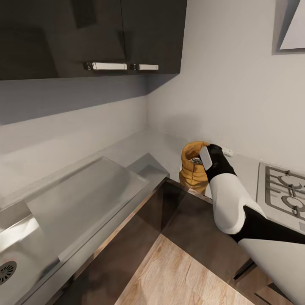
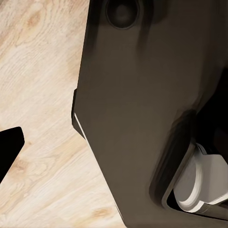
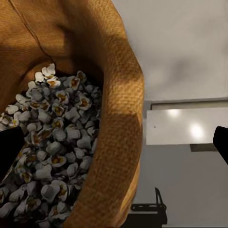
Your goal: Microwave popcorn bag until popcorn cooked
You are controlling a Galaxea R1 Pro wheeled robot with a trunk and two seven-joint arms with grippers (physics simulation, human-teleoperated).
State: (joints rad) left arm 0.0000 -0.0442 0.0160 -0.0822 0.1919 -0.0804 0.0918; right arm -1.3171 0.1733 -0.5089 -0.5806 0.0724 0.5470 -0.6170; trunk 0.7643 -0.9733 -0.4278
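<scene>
- Bag point(image 1: 192, 169) stands upright on the grey worktop point(image 1: 140, 148), in the corner section near the wall and close to the front edge, left of the hob point(image 1: 284, 188).
- Right hand point(image 1: 206, 156) sits at the bag's mouth, arm reaching in from the lower right of the head view.
- Right wrist view: the two dark fingertips point(image 3: 9, 152) are set wide apart, one inside the bag over the popcorn point(image 3: 52, 152), the other outside, beyond the bag's rolled rim point(image 3: 121, 142). The bag wall lies between them.
- Fingers spread, not pressed onto the cloth; whether either tip touches the bag, cannot tell.
- Popcorn: whitish-grey popped pieces with yellow centres, heaped inside the bag, filling it to just below the rim.
- Head view: a pale flat fingertip lies across the bag's opening.
- Dark wall cabinets point(image 1: 93, 34) with steel handles hang above the worktop; a sink point(image 1: 17, 262) with drain is at the far left, with a raised flat panel point(image 1: 84, 199) beside it.
- Light wood floor point(image 1: 178, 275) shows below the dark cabinet fronts.
- Left wrist view: looks down at wood floor point(image 2: 42, 118) and a dark glossy body point(image 2: 137, 118) with a white rounded part point(image 2: 199, 183). A black finger tip point(image 2: 9, 147) shows at the edge; how far the left hand is open, cannot tell.
</scene>
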